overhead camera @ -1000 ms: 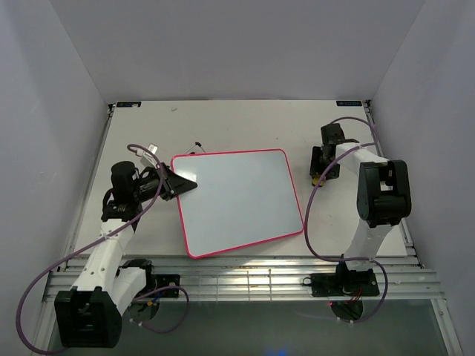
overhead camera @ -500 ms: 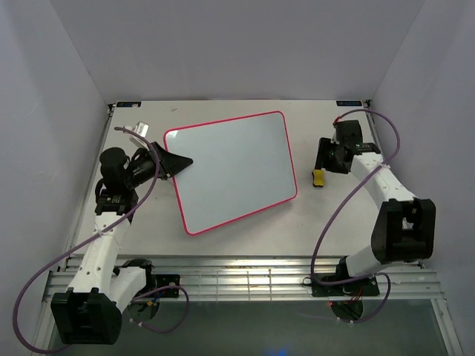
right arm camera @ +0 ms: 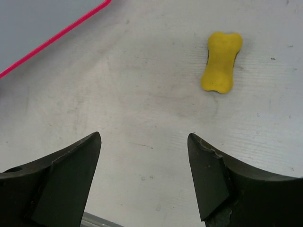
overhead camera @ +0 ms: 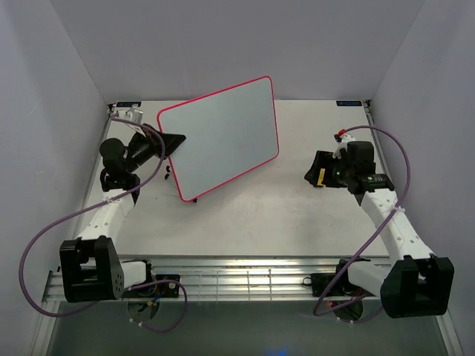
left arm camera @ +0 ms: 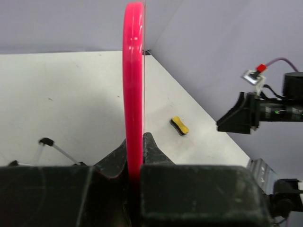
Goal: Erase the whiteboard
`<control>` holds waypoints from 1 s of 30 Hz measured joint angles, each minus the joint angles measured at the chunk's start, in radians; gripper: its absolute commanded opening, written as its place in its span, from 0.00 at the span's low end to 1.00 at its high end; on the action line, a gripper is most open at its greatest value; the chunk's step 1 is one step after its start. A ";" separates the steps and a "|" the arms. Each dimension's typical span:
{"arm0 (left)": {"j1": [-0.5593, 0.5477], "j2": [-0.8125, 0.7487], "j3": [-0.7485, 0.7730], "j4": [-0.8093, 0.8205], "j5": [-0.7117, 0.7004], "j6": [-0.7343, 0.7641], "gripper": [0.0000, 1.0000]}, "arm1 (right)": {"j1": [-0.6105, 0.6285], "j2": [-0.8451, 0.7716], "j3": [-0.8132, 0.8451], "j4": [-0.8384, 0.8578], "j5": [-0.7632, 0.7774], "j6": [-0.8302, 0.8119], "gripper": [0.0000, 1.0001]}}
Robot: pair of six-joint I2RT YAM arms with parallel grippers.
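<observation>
- Table [overhead camera: 252, 215]: bare white surface under both my arms. Two small labels sit at its far corners, too small to read.
- Whiteboard [overhead camera: 219, 137]: tipped up steeply. Its pink-red frame [left arm camera: 134, 71] runs straight up out from between my left fingers. I cannot tell whether its lowest corner touches the table. The face shows no marks and no writing from overhead.
- Left gripper [overhead camera: 172, 142]: closed on the whiteboard's frame edge, one pad on each face. Judgement: the grip sits on the rim only, so the board can pivot. I should hold firm and carry the board back onto its stand.
- Right gripper [right arm camera: 144, 151]: fingers spread wide, holding nothing, hovering over bare table. A corner of the whiteboard lies beyond my left fingertip [right arm camera: 90, 142].
- Eraser [right arm camera: 221, 68]: yellow, bone-shaped, lying flat. It is ahead of my right fingertips and outside the gap, off to the right pad's side. Judgement: it has been put down, and the step in hand is setting the whiteboard back on its stand. I should leave the eraser lying and keep the right gripper clear and open.
- Markings: no brand or lettering is legible on the eraser, frame or grippers.
</observation>
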 measured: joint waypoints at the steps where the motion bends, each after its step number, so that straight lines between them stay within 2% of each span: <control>1: 0.023 0.031 0.000 0.047 0.023 0.005 0.00 | 0.000 -0.023 -0.007 0.011 -0.015 -0.001 0.84; 6: 0.138 0.140 0.000 0.248 0.122 -0.010 0.00 | 0.000 -0.084 -0.033 0.063 -0.088 -0.001 0.91; 12: 0.270 0.248 0.026 0.469 0.251 -0.123 0.00 | 0.009 -0.085 -0.062 0.095 -0.148 0.000 0.98; 19: 0.304 0.239 0.025 0.524 0.301 -0.122 0.00 | 0.024 -0.104 -0.063 0.113 -0.185 0.000 0.90; 30: 0.354 0.243 -0.057 0.592 0.301 -0.130 0.00 | 0.051 -0.123 -0.063 0.123 -0.203 -0.001 0.90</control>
